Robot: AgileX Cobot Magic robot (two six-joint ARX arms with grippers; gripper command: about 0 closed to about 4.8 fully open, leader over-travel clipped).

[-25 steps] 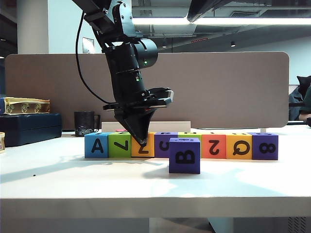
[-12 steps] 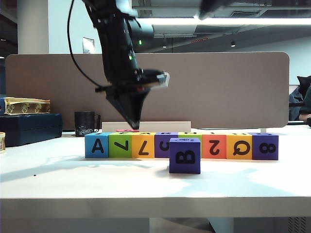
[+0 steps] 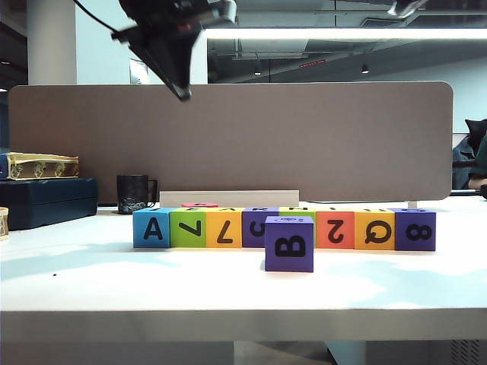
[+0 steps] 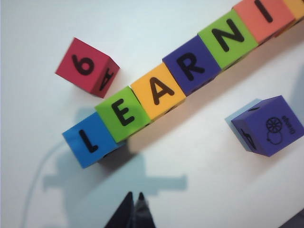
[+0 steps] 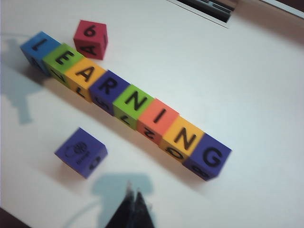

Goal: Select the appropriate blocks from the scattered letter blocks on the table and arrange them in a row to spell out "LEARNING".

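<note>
Eight letter blocks stand in one row on the white table (image 3: pixel 91 281), and their tops read LEARNING from the blue L (image 5: pixel 39 46) to the purple G (image 5: pixel 209 156). In the exterior view the row runs from the blue block (image 3: pixel 152 228) to the purple one (image 3: pixel 415 228). A loose purple block (image 3: pixel 289 243) sits in front of the row. A red block (image 4: pixel 88 67) lies behind the row near the E. My left gripper (image 3: pixel 183 93) hangs shut and empty high above the row's left end; the left wrist view shows its tips (image 4: pixel 135 195) together. My right gripper (image 5: pixel 133 192) is shut and empty above the table.
A grey-brown partition panel (image 3: pixel 319 137) closes off the back. At the far left stand a dark blue flat box (image 3: pixel 47 199) with a yellow object (image 3: pixel 38 165) on top and a black mug (image 3: pixel 133 193). A white strip (image 3: pixel 243 198) lies behind the row.
My left gripper has risen, still shut, from just in front of the yellow block in the row to the top of the exterior view. The blocks have stayed put.
</note>
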